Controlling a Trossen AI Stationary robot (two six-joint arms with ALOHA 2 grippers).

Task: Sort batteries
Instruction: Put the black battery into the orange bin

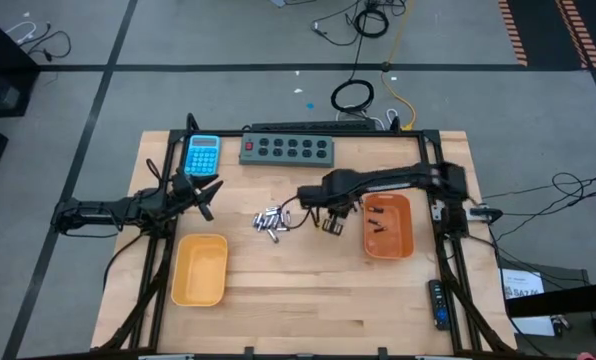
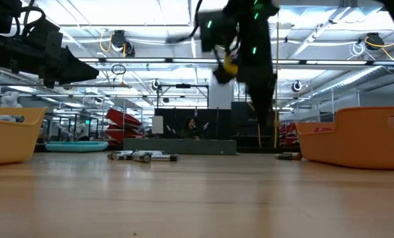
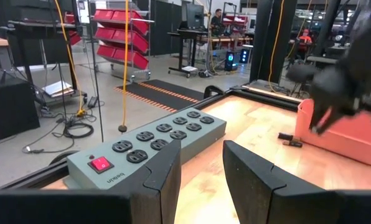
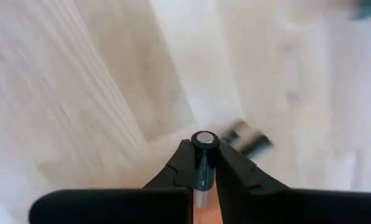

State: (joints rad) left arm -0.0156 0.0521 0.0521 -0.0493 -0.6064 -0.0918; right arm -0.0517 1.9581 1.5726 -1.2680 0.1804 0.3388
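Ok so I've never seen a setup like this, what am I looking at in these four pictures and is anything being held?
It is a robot with two dark arms working at a wooden table. One picture looks straight down, one sits at table height, and two come from cameras on the arms' wrists. On the table lie a pile of small batteries, a yellow tray, an orange tray, a blue calculator and a grey power strip. The right claw, between the pile and the orange tray, is shut on one battery. The left claw waits near the calculator, parted and holding nothing.
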